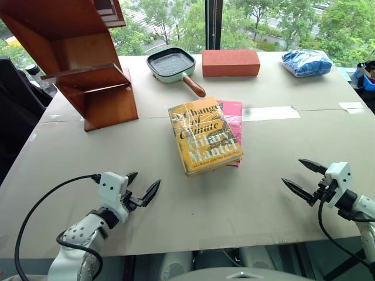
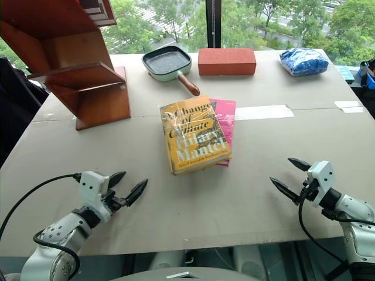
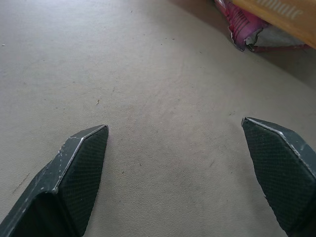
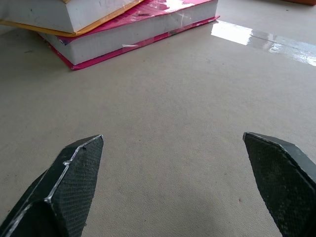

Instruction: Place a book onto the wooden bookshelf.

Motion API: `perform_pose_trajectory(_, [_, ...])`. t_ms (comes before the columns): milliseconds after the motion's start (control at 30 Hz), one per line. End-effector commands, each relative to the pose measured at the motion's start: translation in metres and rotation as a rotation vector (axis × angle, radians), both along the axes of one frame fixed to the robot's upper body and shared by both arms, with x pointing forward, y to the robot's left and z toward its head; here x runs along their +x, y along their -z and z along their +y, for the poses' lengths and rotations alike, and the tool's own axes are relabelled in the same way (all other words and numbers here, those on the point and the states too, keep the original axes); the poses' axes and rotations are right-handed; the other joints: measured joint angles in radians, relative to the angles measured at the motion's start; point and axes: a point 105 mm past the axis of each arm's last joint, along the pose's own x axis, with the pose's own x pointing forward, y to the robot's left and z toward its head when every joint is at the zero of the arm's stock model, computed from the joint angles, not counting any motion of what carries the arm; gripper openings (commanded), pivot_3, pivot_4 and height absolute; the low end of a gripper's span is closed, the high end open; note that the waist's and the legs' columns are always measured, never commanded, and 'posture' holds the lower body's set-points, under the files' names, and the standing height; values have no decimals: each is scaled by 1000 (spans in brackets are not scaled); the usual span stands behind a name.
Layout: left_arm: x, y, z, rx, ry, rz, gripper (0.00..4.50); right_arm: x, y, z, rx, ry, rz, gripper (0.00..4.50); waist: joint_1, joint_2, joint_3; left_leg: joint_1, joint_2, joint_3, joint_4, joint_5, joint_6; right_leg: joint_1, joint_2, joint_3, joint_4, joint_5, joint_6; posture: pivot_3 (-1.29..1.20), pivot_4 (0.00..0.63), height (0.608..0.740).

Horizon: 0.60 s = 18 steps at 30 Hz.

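The yellow-orange book [image 1: 205, 136] in glossy wrap lies flat at the table's middle, stacked on a thinner pink book [image 1: 233, 117]. The reddish-brown wooden bookshelf [image 1: 76, 52] stands at the far left of the table. My left gripper [image 1: 140, 185] hovers open over the near left of the table, well short of the book, with nothing between its fingers [image 3: 79, 168]. My right gripper [image 1: 304, 178] is open and empty at the near right, pointing toward the stacked books [image 4: 123, 34]. Both books' edges show in the right wrist view.
A green square pan [image 1: 173, 64] with a wooden handle, a red brick-like block [image 1: 231, 62] and a blue bag [image 1: 307, 62] line the far side by the window. Tape strips [image 1: 270, 112] lie right of the books. Bare tabletop [image 1: 88, 146] stretches between grippers and books.
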Motion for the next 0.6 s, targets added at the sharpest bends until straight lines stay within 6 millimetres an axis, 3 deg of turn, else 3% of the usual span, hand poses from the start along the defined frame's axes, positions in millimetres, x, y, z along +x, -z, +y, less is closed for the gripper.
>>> perform_pose_trajectory(33, [-3,-4,2,5,-8,-18,4460,4,-8,0,-20,-26,-31,4500,-1,0,0,0,0,0,0,0,0,0,0,0,0,0,0,0,150,740])
perform_pose_trajectory(600, [-2,-5,1,-1,2,-33,4460,11,-10,2,-39,-24,12,4500,0,-2,1,0,0,0,0,0,0,0,0,0,0,0,0,0,150,740])
